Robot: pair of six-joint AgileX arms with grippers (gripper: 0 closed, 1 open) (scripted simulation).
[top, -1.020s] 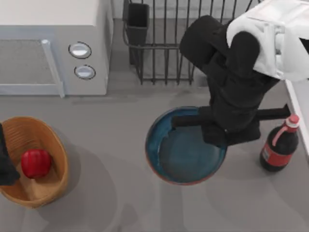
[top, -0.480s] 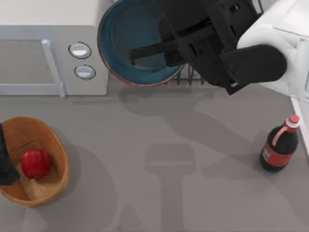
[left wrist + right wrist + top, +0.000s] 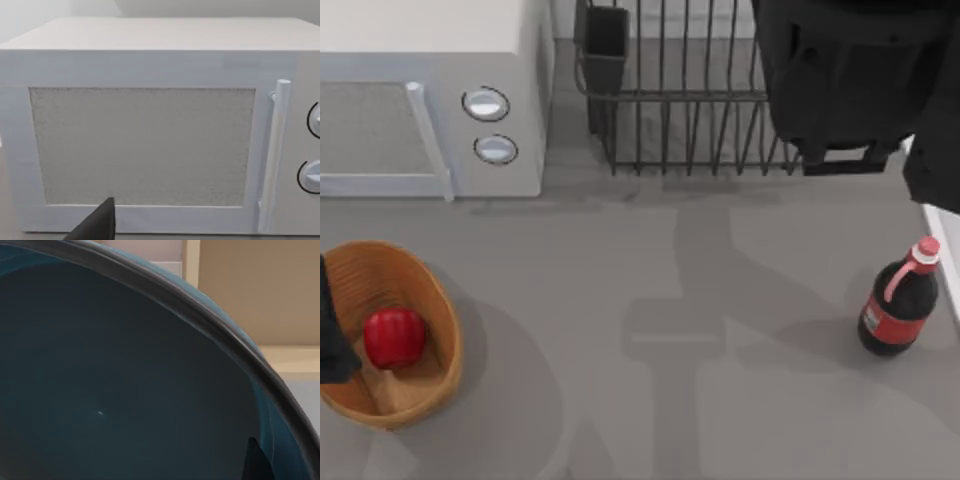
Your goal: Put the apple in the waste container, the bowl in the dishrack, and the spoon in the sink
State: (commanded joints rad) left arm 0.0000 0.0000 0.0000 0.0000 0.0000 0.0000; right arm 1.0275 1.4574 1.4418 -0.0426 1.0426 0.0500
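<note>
Right gripper [image 3: 835,160] sits at 1 o'clock over the dishrack [image 3: 680,100]. Its wrist view has the bowl [image 3: 125,380] close up against it, so I judge it pinched on the bowl, not yet racked. Apple [image 3: 394,337] lies in the waste container [image 3: 430,290] at 8 o'clock: done. Left gripper [image 3: 332,335] is parked beside it, fingers can't tell. Spoon to sink is outstanding.

Right arm [image 3: 840,80] covers dishrack [image 3: 690,100] right part — bowl [image 3: 125,390] cut off at wrist-view edges.
</note>
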